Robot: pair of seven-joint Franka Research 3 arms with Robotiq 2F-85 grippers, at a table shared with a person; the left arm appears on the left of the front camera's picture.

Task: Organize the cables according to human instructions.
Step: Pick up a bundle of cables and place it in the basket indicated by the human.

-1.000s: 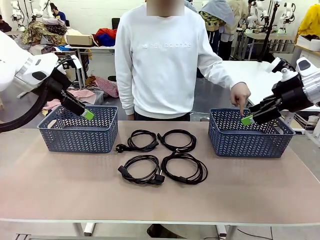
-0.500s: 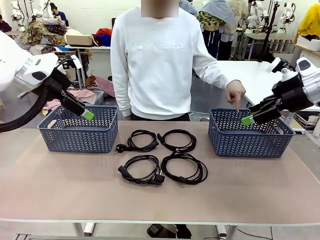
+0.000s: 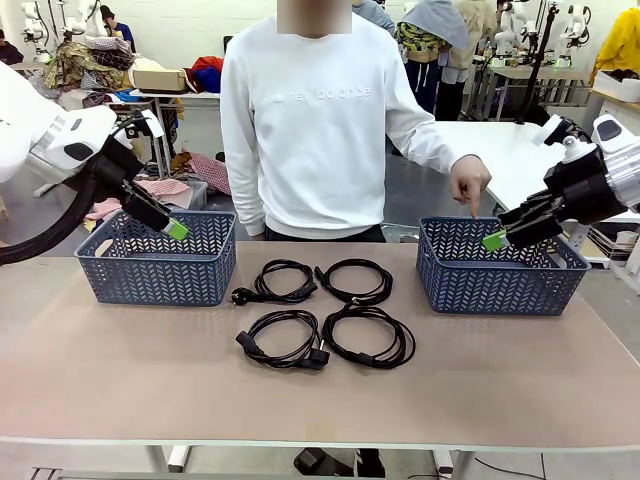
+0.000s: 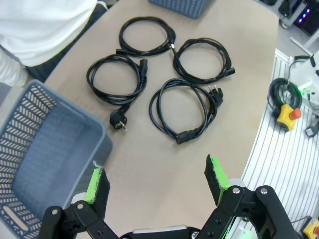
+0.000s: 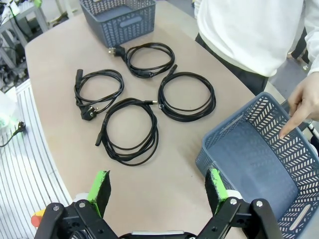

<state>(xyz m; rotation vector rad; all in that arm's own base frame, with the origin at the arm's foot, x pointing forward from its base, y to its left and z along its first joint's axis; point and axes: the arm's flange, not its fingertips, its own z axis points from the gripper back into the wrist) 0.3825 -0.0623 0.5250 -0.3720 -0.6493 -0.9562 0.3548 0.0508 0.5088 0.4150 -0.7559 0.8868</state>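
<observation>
Several cables lie as black coiled loops in the middle of the table, among them one at the back left (image 3: 283,281) and one at the front right (image 3: 368,337). The left wrist view has them ahead of the fingers, the nearest cable (image 4: 184,109) close by. In the right wrist view they lie to the left of the basket, the nearest cable (image 5: 129,130) just ahead. My left gripper (image 3: 172,228) hangs open over the left blue basket (image 3: 150,275); nothing sits between its fingers (image 4: 215,179). My right gripper (image 3: 494,240) is open and empty above the right blue basket (image 3: 495,285).
A person in a white sweatshirt stands at the far side. Their hand (image 3: 470,185) points a finger down into the right basket (image 5: 249,164), close to my right gripper. Both baskets hold nothing. The table's front half is bare.
The person's pointing hand has risen a little above the right basket and the body has shifted slightly left. Neither arm has moved.
</observation>
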